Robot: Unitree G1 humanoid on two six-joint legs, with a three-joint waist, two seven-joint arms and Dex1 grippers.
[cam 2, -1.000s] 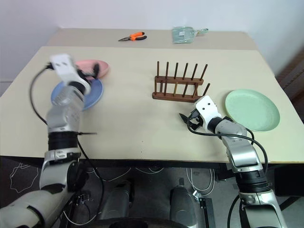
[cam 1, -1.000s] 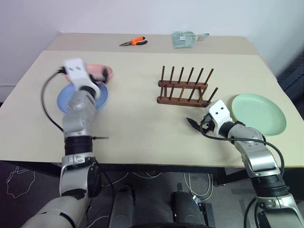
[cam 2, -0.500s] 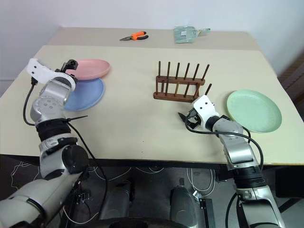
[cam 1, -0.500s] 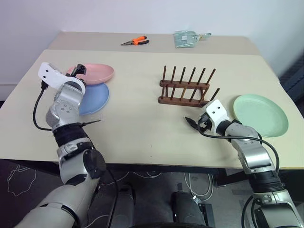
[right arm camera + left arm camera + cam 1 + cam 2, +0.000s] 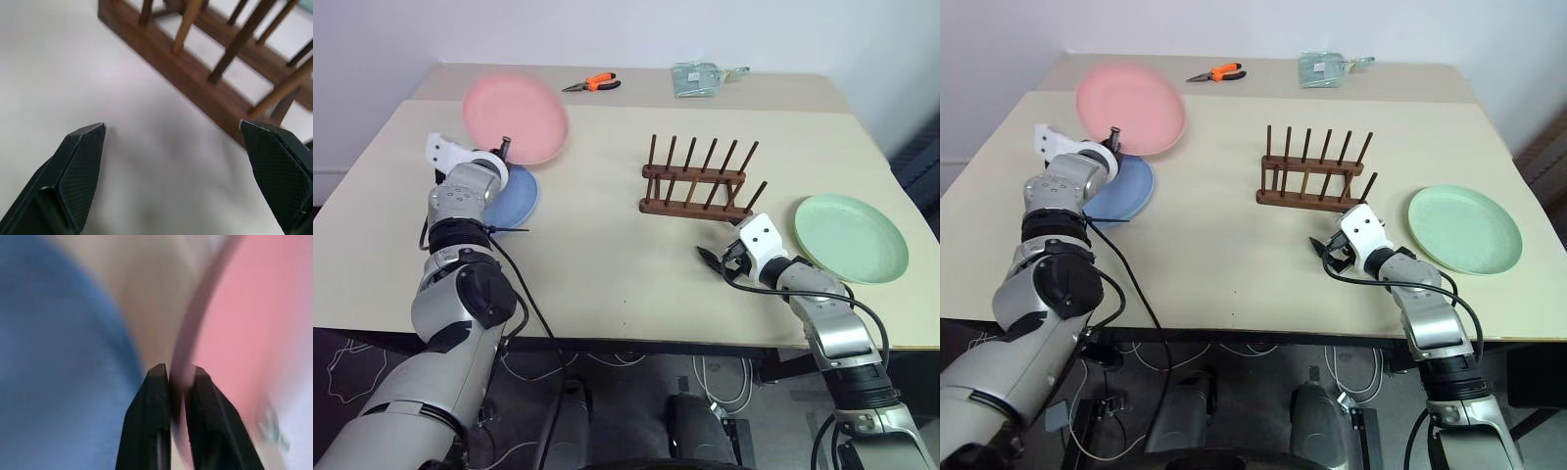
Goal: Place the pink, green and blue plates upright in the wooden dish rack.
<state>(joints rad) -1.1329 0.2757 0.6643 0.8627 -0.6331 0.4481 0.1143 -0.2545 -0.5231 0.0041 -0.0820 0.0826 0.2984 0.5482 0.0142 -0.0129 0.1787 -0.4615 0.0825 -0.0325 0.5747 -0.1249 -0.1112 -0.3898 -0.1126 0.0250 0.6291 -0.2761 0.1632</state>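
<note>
Pale pink and round, the matte pink plate (image 5: pixel 516 117) stands tilted up off the beige table (image 5: pixel 597 255), its lower rim pinched between the nearly closed fingers of the left gripper (image 5: pixel 171 374), just above the light blue round plate (image 5: pixel 514 195) lying flat. The right gripper (image 5: pixel 176 147) hangs with fingers spread wide and holding nothing, just in front of the dark brown wooden dish rack (image 5: pixel 693 183). The mint green round plate (image 5: pixel 849 238) lies flat beyond that arm, at the table's right edge.

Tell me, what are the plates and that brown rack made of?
The pink plate, blue plate and green plate look like matte plastic or ceramic: flat colour, no shine. The rack looks like dark stained wood, with thin round pegs on rails.
</note>
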